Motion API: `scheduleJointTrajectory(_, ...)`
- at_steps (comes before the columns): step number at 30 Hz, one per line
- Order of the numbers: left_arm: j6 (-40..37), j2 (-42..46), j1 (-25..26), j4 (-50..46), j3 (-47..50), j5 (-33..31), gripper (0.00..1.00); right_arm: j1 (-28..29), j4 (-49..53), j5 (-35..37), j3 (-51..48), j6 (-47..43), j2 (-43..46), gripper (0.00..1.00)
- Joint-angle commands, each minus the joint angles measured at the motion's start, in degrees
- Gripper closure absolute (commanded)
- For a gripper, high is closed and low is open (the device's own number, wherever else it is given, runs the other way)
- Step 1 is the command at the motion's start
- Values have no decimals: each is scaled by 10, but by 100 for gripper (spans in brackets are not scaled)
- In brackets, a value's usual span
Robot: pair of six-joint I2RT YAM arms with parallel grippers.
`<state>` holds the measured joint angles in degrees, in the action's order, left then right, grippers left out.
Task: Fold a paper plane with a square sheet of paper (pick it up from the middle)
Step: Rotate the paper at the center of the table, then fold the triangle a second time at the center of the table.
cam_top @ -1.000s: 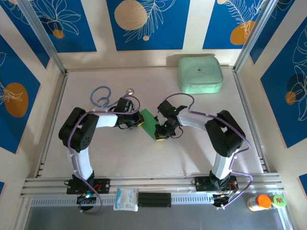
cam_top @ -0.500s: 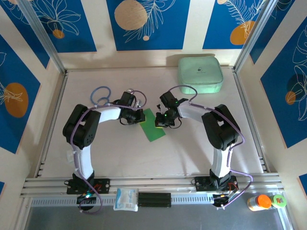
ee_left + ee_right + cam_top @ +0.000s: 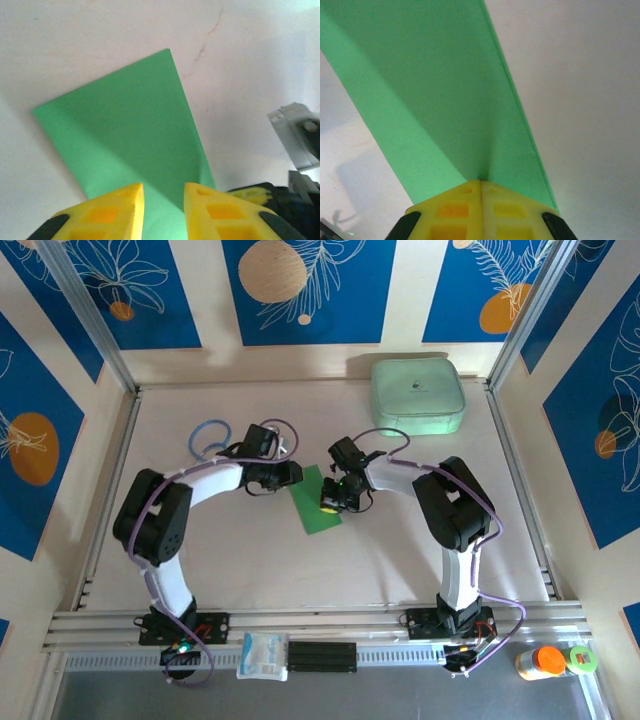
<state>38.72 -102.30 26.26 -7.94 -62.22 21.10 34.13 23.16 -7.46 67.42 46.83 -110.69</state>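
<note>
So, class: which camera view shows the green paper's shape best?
The left wrist view: the paper is large, with edges and corners clear. The top view shows the paper small; the right wrist view crops its edges.

Square sheet of paper (image 3: 445, 90) runs past the right wrist view's top edge; closed jaws of the right gripper (image 3: 481, 186) hide its near edge.

No legible text; small mark on mint case (image 3: 417, 395) unreadable.

The pale table (image 3: 400, 560) carries a mint zip case (image 3: 418, 395) far right, a blue ring (image 3: 193, 438) far left, and the folded square sheet of paper (image 3: 315, 504) mid-table.
</note>
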Motion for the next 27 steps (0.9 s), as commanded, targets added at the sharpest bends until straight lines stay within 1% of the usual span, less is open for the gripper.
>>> scheduleJointTrajectory(1, 102, 36, 9, 48, 45, -25, 67, 4, 9, 49, -33, 117, -8, 97)
scheduleJointTrajectory(5, 144, 37, 22, 93, 70, 7, 66, 3, -17, 20, -19, 154, 4, 97)
scheduleJointTrajectory(7, 148, 25, 27, 97, 69, 16, 66, 1, -29, 4, -11, 150, 12, 97)
scheduleJointTrajectory(9, 148, 15, 30, 95, 65, 17, 68, -4, -40, -15, -8, 140, 26, 94)
scheduleJointTrajectory(11, 147, 4, 32, 91, 59, 19, 70, -11, -54, -30, -17, 129, 47, 90)
scheduleJointTrajectory(14, 144, -13, 33, 87, 45, 27, 73, -18, -70, -54, -38, 106, 81, 80)
scheduleJointTrajectory(18, 137, -32, 34, 75, 30, 23, 76, -30, -52, -74, -64, 72, 104, 68)
scheduleJointTrajectory(20, 136, -37, 34, 70, 29, 18, 77, -37, -44, -73, -81, 59, 114, 62)
scheduleJointTrajectory(23, 133, -46, 34, 65, 28, 9, 79, -49, -32, -75, -101, 32, 123, 55)
scheduleJointTrajectory(27, 135, -58, 34, 63, 30, 4, 80, -58, -17, -74, -111, -5, 128, 52)
